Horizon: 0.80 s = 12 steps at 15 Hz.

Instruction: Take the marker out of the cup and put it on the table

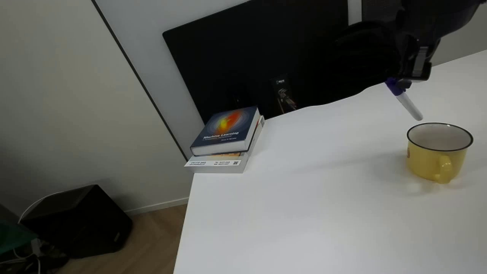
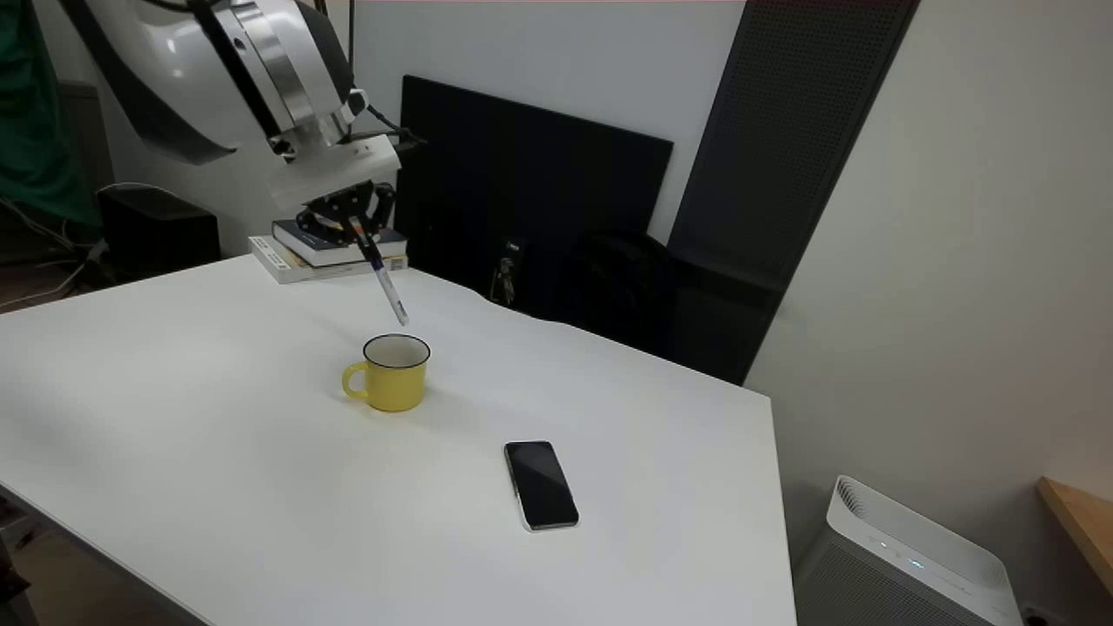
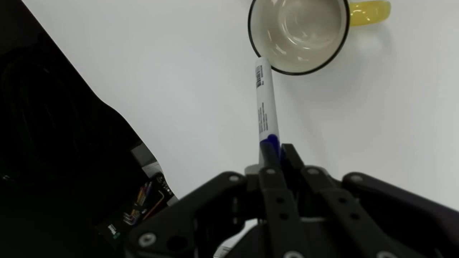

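Note:
The marker is white with a blue-purple end and shows in both exterior views (image 1: 410, 104) (image 2: 391, 294) and the wrist view (image 3: 266, 104). My gripper (image 1: 414, 74) is shut on its blue part and holds it tilted, white end downward. In the wrist view the fingertips (image 3: 279, 150) hide part of the blue end. The yellow cup (image 1: 432, 163) with a dark rim stands upright on the white table (image 1: 304, 217). It also shows in an exterior view (image 2: 396, 389) and the wrist view (image 3: 304, 28), and its inside is empty. The marker's lower end is above the cup's rim, outside the cup.
Stacked books (image 1: 224, 133) lie at a table corner. A phone (image 2: 542, 485) lies on the table nearer the camera than the cup, to its right. A black monitor (image 2: 530, 165) and a dark bag (image 2: 622, 278) are at the back edge, with a small dark tool package (image 3: 140, 208).

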Motion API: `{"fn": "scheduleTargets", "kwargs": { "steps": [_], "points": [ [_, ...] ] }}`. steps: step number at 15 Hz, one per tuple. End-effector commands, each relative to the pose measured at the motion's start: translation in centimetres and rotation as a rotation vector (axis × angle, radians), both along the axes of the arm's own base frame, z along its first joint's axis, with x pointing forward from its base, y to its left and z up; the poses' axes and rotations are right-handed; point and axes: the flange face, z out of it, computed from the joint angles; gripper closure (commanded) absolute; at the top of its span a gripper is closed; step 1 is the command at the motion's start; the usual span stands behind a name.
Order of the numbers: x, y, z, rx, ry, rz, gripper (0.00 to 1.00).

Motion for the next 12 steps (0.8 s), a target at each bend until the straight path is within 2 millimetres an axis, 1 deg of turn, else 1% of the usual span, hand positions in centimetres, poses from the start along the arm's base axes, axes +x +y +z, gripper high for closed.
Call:
{"fn": "scheduleTargets", "kwargs": {
  "steps": [1, 4, 7, 9, 12],
  "points": [
    [-1.3, 1.0, -0.5, 0.096, 0.061, 0.041, 0.98],
    [-2.9, 1.3, -2.7, 0.164, 0.161, 0.045, 0.98],
    [-4.5, 0.9, -4.7, 0.226, 0.268, 0.030, 0.98],
    [-5.1, 0.6, -5.7, 0.271, 0.335, 0.032, 0.98],
    [-5.6, 0.0, -6.6, 0.317, 0.426, 0.041, 0.98]
  ]
}}
